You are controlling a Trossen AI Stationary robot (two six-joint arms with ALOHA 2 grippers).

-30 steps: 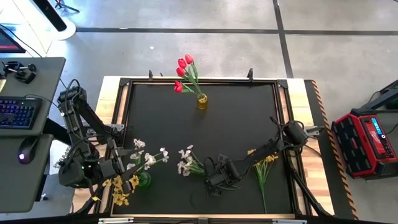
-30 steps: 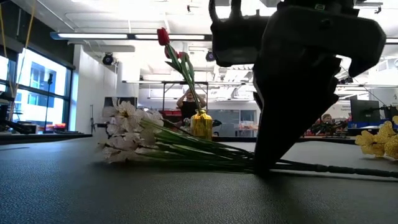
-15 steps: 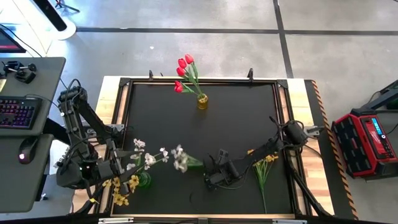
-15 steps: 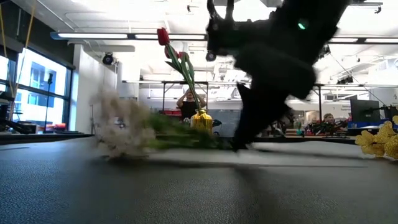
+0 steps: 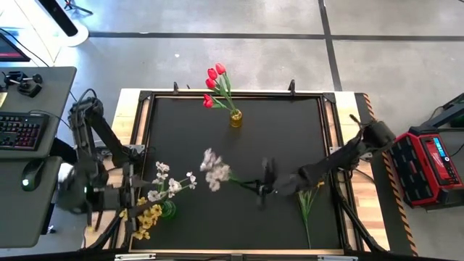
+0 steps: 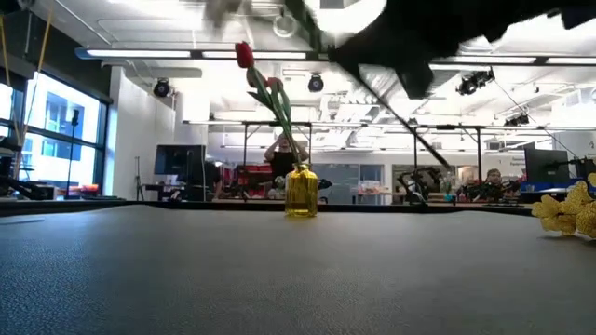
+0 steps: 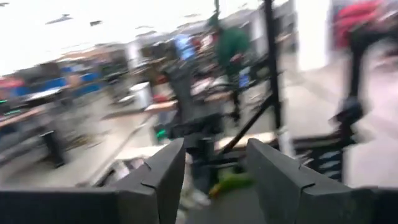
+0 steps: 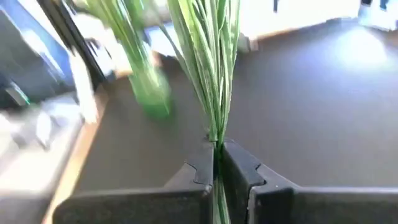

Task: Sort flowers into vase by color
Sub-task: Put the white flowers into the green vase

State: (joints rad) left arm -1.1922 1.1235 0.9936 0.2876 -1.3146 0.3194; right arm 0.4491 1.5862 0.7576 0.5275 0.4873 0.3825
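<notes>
The right gripper [image 5: 265,176] pinches the white spray [image 5: 214,169] mid-table, far from edges. The left gripper [image 7: 214,171] is spread.

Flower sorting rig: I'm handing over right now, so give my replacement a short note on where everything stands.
Right gripper: shut on the white flower spray, lifted off the mat.
Left gripper: open, at the table's left edge beside the green vase.
Done: red tulips are in the yellow vase; some white blossoms are in the green vase.
Left: place the held spray; a yellow bunch lies at the right.
</notes>
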